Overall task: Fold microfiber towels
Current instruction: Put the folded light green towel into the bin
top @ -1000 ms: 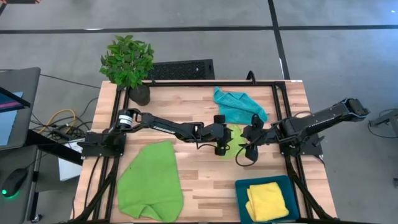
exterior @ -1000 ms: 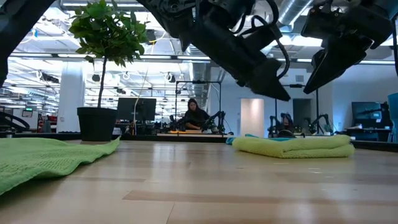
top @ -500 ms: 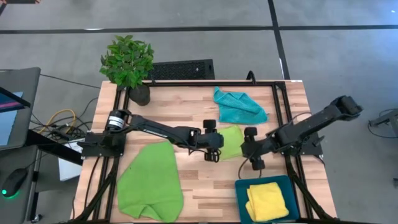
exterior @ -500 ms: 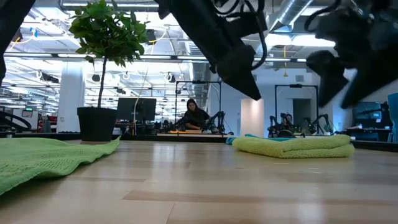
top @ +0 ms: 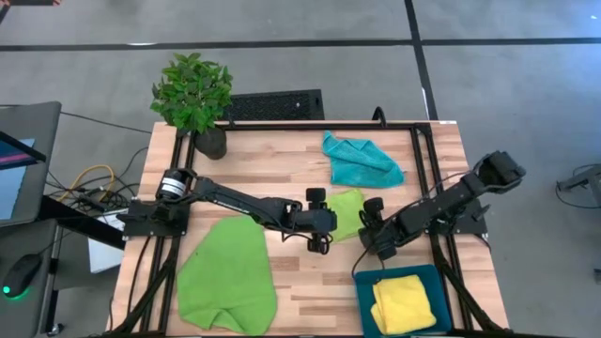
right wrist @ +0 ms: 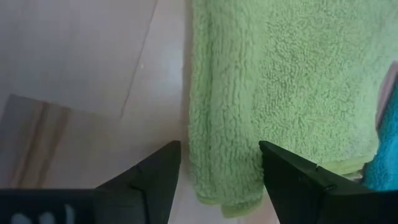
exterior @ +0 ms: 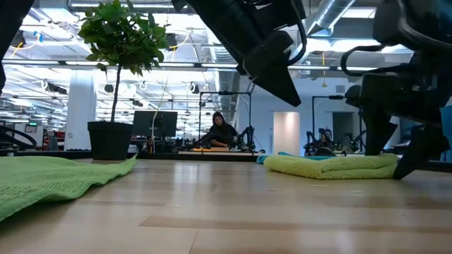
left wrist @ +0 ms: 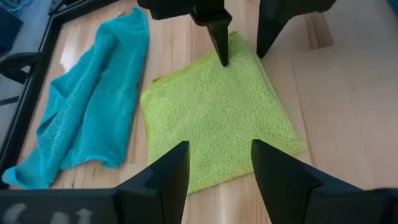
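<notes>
A folded lime green towel (top: 348,210) lies flat on the table's middle right. My right gripper (top: 368,239) stands open, pointing steeply down over its near edge (right wrist: 208,186), one finger on either side of that edge and low at the table in the low view (exterior: 395,155). My left gripper (top: 324,230) hovers open above the table just left of this towel (left wrist: 217,118), with nothing between its fingers. A turquoise towel (top: 362,160) lies crumpled beyond it. Another lime green towel (top: 225,277) is spread at the near left. A yellow towel (top: 406,300) lies folded in a blue tray (top: 368,282). My right gripper straddles the folded lime towel's near edge (left wrist: 227,65) from above, slanting down. I cannot tell whether either finger touches the cloth. The towel lies flat on the table.
A potted plant (top: 194,99) stands at the far left corner. A black frame (top: 423,127) runs round the table's edges. Bare wood shows between the two lime towels (top: 300,282).
My right gripper has come down to the table and toward the near edge, rolling as it went, and now stands at the folded lime towel's near edge. My left gripper has drawn back from over that towel toward the table's left and near side. The towels have not moved.
</notes>
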